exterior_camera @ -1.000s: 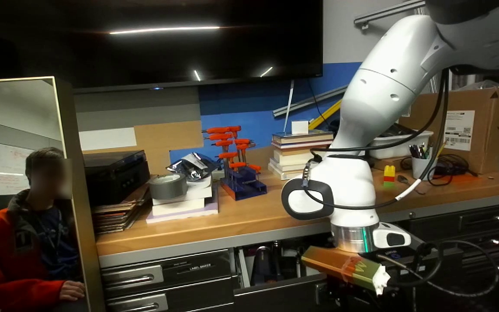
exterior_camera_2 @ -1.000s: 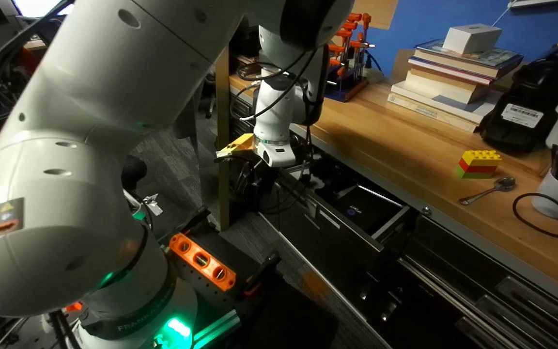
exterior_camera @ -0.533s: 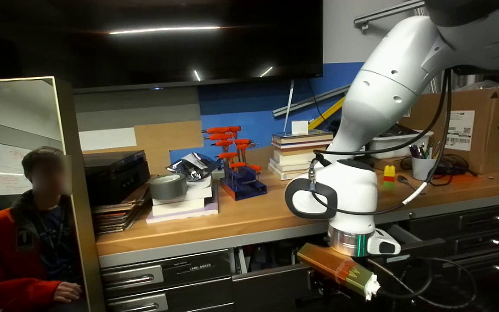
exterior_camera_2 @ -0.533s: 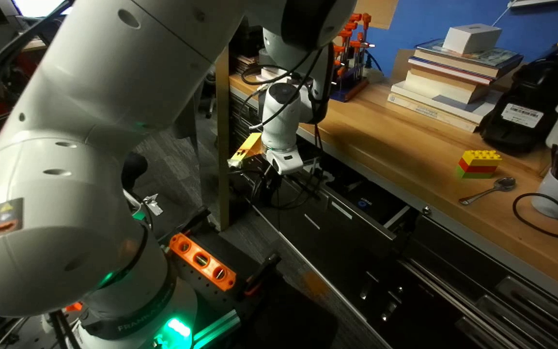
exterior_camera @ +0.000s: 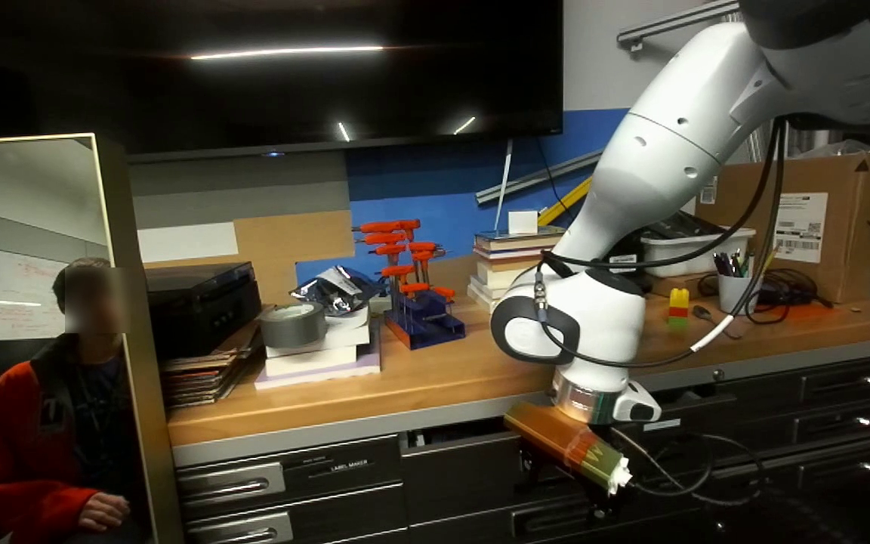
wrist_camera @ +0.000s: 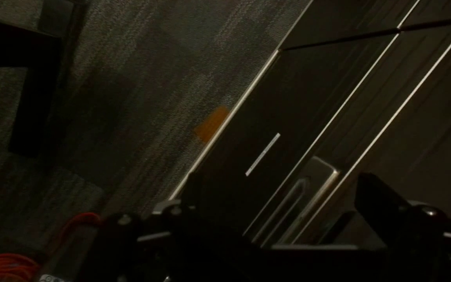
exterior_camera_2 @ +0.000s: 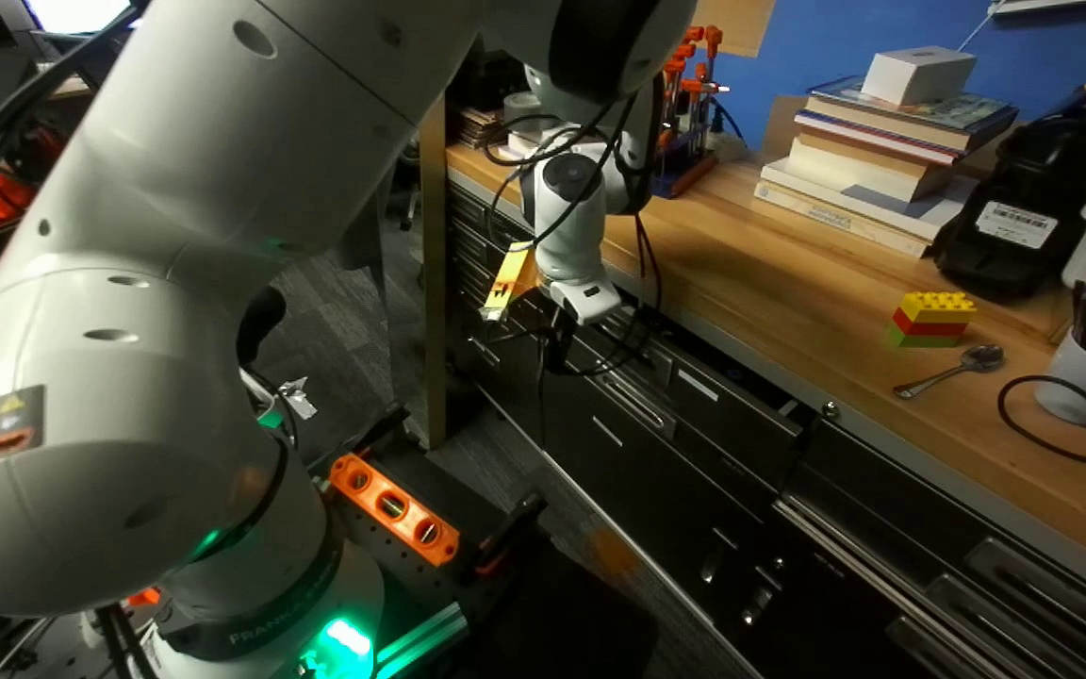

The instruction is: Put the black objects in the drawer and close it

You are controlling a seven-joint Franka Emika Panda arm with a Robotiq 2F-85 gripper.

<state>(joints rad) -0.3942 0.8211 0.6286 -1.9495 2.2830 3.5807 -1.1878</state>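
Wooden tabletop over a dark cabinet; below, your drawer stands slightly ajar. Your fingers are spread wide near its front; contact unclear.

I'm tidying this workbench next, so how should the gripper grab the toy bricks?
Probably from above, pinching the toy bricks midway along their two long sides. The stack stands upright with flat, straight walls, and looks narrower across than along. The spoon lies apart, beside one long side, so come straight down.

A dark screen hangs above the wooden worktop, grey carpet below.
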